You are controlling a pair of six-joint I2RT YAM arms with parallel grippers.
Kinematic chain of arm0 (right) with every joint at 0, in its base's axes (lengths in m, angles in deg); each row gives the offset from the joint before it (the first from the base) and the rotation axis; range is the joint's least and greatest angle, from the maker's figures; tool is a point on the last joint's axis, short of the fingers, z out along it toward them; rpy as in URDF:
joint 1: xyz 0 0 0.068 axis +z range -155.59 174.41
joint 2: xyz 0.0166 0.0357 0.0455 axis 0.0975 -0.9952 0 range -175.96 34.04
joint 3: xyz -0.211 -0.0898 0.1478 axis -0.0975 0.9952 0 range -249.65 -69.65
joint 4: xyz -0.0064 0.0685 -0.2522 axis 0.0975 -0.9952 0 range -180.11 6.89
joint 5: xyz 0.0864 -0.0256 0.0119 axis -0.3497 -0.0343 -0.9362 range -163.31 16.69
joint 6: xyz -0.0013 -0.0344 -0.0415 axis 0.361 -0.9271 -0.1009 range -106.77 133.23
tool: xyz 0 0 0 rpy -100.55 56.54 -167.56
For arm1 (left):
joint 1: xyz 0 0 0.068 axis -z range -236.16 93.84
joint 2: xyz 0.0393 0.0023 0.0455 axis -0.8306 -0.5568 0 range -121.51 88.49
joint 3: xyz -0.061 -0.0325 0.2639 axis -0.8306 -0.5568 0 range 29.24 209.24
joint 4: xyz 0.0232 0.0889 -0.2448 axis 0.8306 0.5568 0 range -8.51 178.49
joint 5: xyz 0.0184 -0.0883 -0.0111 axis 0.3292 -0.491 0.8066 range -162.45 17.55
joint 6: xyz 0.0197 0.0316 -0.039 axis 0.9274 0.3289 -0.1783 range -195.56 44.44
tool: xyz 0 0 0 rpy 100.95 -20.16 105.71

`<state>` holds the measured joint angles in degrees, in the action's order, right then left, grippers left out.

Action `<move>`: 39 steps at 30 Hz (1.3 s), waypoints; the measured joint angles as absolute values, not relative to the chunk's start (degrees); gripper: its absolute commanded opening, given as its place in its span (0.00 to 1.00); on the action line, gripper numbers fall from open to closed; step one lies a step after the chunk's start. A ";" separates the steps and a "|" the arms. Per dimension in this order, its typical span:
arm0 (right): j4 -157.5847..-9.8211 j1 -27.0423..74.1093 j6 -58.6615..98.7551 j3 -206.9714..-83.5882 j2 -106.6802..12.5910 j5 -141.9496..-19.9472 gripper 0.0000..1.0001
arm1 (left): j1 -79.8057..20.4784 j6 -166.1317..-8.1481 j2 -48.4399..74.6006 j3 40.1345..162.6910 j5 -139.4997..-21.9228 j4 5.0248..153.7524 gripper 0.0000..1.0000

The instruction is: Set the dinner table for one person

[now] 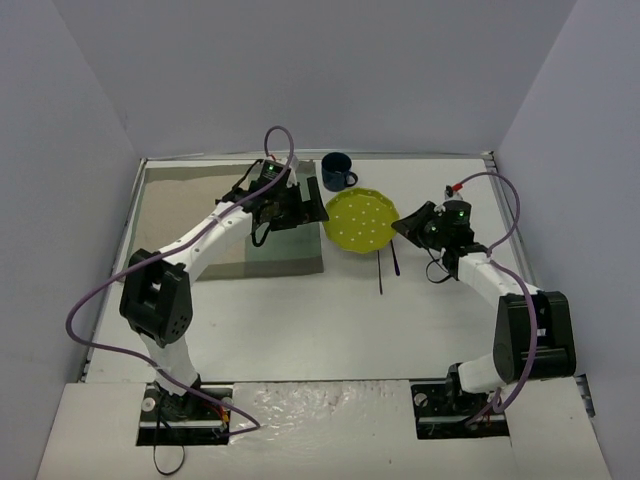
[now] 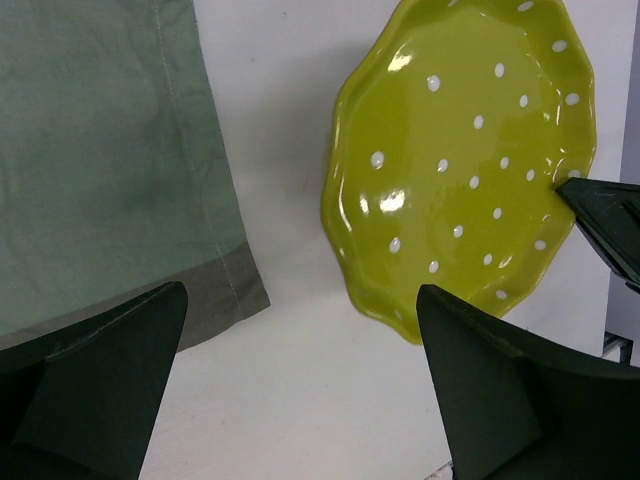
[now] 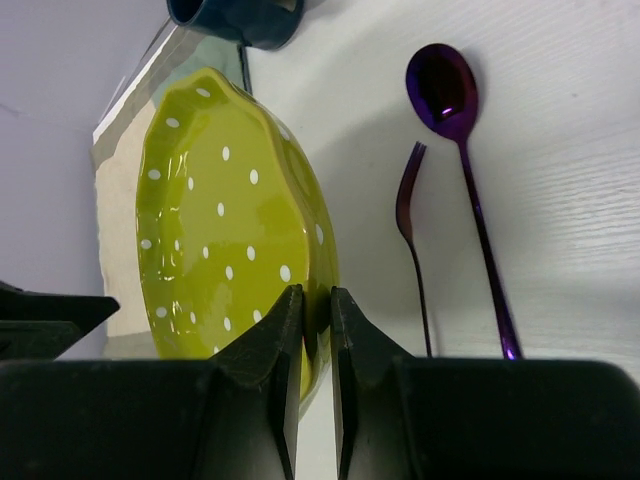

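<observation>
Right jaws tight on rim of dotted lime plate (image 3: 220,230); left jaws wide apart near placemat (image 2: 100,150).

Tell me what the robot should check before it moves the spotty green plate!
1. Right claw grips the plate: ok, its jaws are shut on the rim.
2. Plate is lifted off the dinner table: cannot tell; it looks tilted, but its underside is hidden.
3. Left claw is out of the way: probably not ok. It hangs open, holding nothing, over the placemat's edge right beside the plate.
4. Placemat lies flat: ok in the part that shows.
5. Fork and spoon are clear of the plate: ok, they lie side by side on the table, apart from it.
</observation>
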<state>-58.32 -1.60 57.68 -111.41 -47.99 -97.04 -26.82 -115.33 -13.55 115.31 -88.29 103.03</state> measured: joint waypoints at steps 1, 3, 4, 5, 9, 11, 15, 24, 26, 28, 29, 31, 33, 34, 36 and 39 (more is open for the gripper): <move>-57.89 -1.27 57.92 -111.40 -48.25 -97.39 0.00 | -26.55 -115.69 -14.07 115.55 -88.29 103.01 0.96; -57.33 -0.77 58.07 -111.40 -48.57 -97.70 0.00 | -26.13 -116.43 -15.21 115.75 -88.29 102.97 0.93; -57.10 -0.56 58.11 -111.40 -48.68 -97.78 0.00 | -25.91 -116.74 -15.73 115.76 -88.29 102.95 0.92; -56.86 -0.39 58.16 -111.40 -48.80 -97.81 0.00 | -25.69 -117.09 -16.28 115.76 -88.29 102.95 0.90; -56.32 0.12 58.40 -111.39 -49.19 -97.81 0.00 | -24.95 -118.23 -17.98 115.76 -88.26 102.97 0.86; -56.21 0.22 58.47 -111.33 -49.23 -97.81 0.00 | -24.61 -118.75 -18.45 115.76 -88.26 102.90 0.82; -55.53 0.67 58.93 -111.29 -49.37 -97.82 0.00 | -24.24 -119.93 -18.86 115.76 -88.31 102.14 0.75; -53.99 1.32 59.78 -111.29 -49.98 -98.24 0.00 | -23.98 -121.17 -19.72 115.76 -88.32 100.44 0.59; -53.87 1.32 59.80 -111.29 -49.99 -98.24 0.00 | -23.98 -121.32 -19.74 115.76 -88.33 100.17 0.55; -53.74 1.44 59.90 -111.29 -49.99 -98.24 0.00 | -23.98 -121.49 -19.74 115.75 -88.33 99.55 0.49; -53.71 1.47 59.96 -111.29 -49.99 -98.25 0.00 | -23.98 -121.56 -19.74 115.71 -88.31 99.25 0.46; -53.69 1.53 60.11 -111.29 -50.01 -98.26 0.00 | -23.98 -121.77 -19.74 115.52 -88.31 98.60 0.40; -53.60 1.59 60.17 -111.29 -50.08 -98.25 0.00 | -23.98 -122.03 -19.74 114.99 -88.25 97.85 0.26; -53.47 1.57 60.23 -111.27 -50.12 -98.16 0.00 | -24.00 -122.13 -19.74 114.65 -88.05 97.77 0.21; -53.23 1.42 60.23 -111.06 -50.20 -97.80 0.00 | -24.26 -122.61 -19.72 113.81 -88.10 97.19 0.05; -52.94 1.15 60.26 -109.97 -50.27 -97.62 0.00 | -24.82 -123.45 -19.51 112.66 -88.30 96.01 0.00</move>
<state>-52.94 1.15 60.26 -109.97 -50.27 -97.62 -24.82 -123.45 -19.51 112.66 -88.30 96.01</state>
